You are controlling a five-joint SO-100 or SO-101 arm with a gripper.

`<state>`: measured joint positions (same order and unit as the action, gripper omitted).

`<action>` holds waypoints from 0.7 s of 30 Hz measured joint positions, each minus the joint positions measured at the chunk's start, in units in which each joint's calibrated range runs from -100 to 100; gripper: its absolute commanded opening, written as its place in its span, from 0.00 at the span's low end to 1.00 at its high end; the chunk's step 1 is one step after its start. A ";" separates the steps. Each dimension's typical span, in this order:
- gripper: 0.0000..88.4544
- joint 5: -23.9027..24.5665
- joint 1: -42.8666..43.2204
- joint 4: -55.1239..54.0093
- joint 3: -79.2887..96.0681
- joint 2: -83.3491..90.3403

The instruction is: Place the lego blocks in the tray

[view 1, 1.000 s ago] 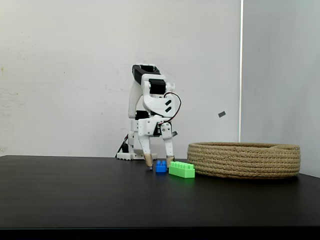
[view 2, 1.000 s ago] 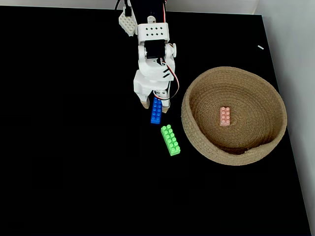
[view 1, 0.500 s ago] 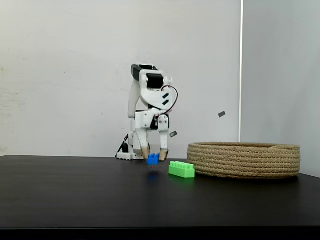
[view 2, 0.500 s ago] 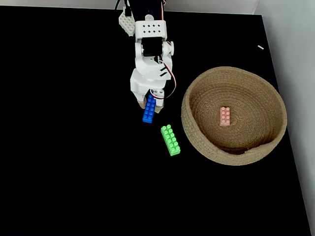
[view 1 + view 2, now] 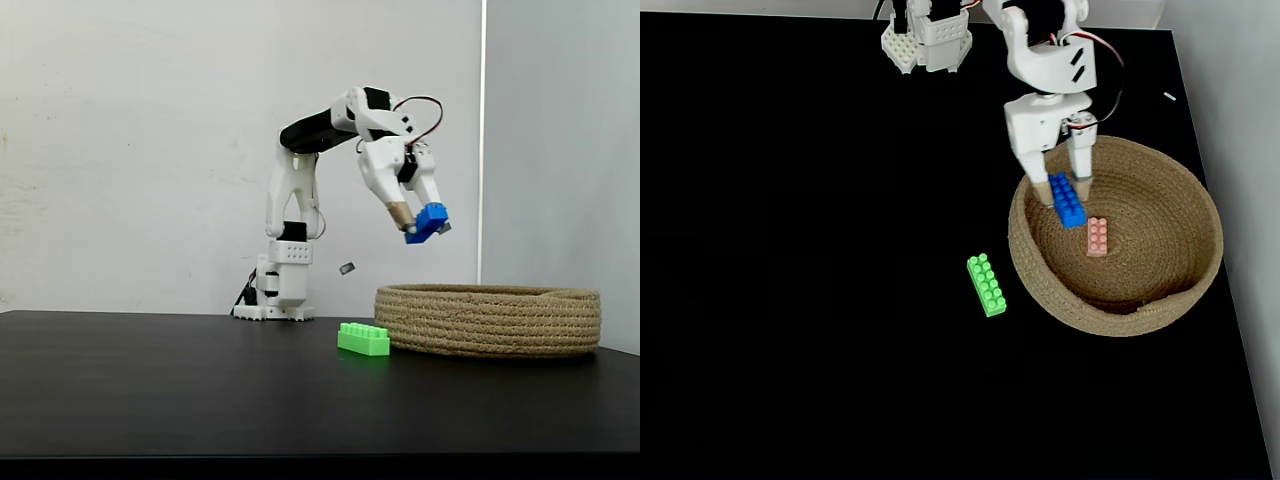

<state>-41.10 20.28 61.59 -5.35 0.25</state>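
Hanging in the air above the left part of the rope basket [image 5: 1200, 215], the blue lego brick [image 5: 1068, 200] is pinched between the two fingers of the gripper [image 5: 428, 222], tilted and well clear of the basket's rim in the side-on fixed view. A pale orange-pink brick [image 5: 1097, 236] lies flat on the basket's floor, just beside the blue one as seen from above. Out on the black table [image 5: 790, 300], the long green brick [image 5: 986, 285] rests near the basket's left wall, apart from it.

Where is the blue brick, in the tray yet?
Not yet: the blue brick hangs clamped in the gripper, well above the tray rim.
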 measured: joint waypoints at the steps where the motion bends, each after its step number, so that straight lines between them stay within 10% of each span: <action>1: 0.35 0.29 1.47 0.00 0.00 -0.34; 11: 0.35 1.86 3.42 4.06 -0.18 -3.39; 21: 0.30 -4.84 -13.27 6.82 -4.51 -5.94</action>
<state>-45.93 7.00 68.41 -9.85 -5.68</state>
